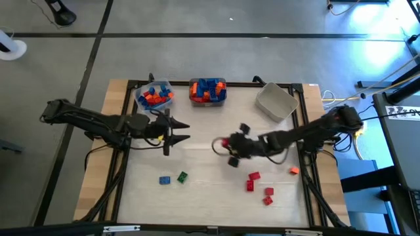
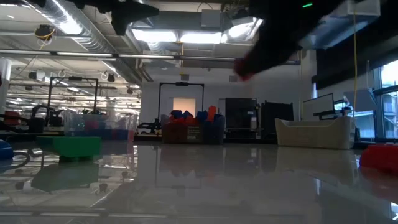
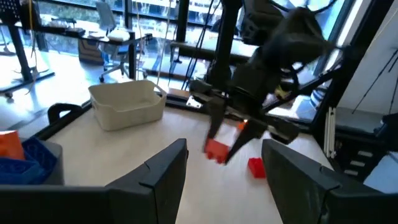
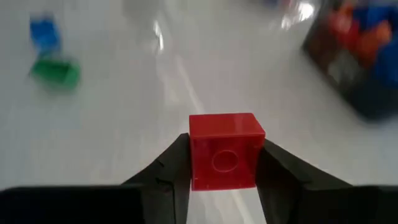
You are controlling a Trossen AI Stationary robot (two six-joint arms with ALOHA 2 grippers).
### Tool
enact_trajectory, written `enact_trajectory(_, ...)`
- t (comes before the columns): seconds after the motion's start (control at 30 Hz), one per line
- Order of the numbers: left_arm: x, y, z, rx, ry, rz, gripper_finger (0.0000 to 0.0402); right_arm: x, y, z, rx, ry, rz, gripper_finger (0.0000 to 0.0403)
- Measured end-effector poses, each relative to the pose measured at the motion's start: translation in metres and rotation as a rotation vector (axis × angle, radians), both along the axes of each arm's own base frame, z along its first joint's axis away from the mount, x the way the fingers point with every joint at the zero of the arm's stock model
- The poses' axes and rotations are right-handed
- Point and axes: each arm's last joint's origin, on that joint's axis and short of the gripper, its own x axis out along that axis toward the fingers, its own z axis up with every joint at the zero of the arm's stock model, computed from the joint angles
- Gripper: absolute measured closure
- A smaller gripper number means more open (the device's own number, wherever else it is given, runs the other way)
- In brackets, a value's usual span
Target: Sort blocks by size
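Mid-tabletop [image 1: 203,190], right claw [image 4: 224,163] carries a small red studded plastic brick [image 4: 224,150] pinched between both fingers, lifted clear of the surface. Left claw [image 1: 186,130] waits just beside the clear bin of orange and blue bricks [image 1: 155,95], fingers spread, nothing in them. Risk: grip looks shallow on the brick's sides, so a fast swing could twist it out; the two claws are near each other, so a straight reach to the back bins might clip the left one. Open room lies centre and front; loose red bricks [image 1: 254,181] sit front-right, the green [image 1: 182,176] and blue [image 1: 165,179] ones front-left.
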Motion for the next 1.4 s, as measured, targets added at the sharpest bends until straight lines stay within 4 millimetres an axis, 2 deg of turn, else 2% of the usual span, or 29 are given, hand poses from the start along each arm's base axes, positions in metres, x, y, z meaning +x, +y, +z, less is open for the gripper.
enact_trajectory(0.23, -0.013, 0.003, 0.017, -0.001, 0.087, 0.007, 0.0205, 0.053, -0.045, -0.011, -0.057, -0.248, 0.008, 0.0262)
enact_trajectory(0.43, -0.020, 0.009, 0.038, 0.017, 0.086, 0.030, 0.0205, 0.090, -0.094, -0.035, -0.023, -0.465, 0.016, 0.0261)
enact_trajectory(0.6, -0.024, 0.015, 0.050, 0.016, 0.048, 0.059, 0.0205, 0.116, -0.124, -0.057, -0.007, -0.437, 0.007, 0.0261)
enact_trajectory(0.77, -0.030, 0.021, 0.060, 0.055, -0.004, 0.083, 0.0205, 0.154, -0.144, -0.061, 0.009, -0.471, 0.033, 0.0261)
enact_trajectory(1.17, -0.036, 0.026, 0.065, 0.077, -0.036, 0.113, 0.0205, 0.244, -0.186, -0.046, -0.065, -0.604, 0.003, 0.0260)
enact_trajectory(1.4, -0.036, 0.027, 0.064, 0.081, -0.029, 0.120, 0.0205, 0.279, -0.209, -0.046, -0.097, -0.687, -0.029, 0.0260)
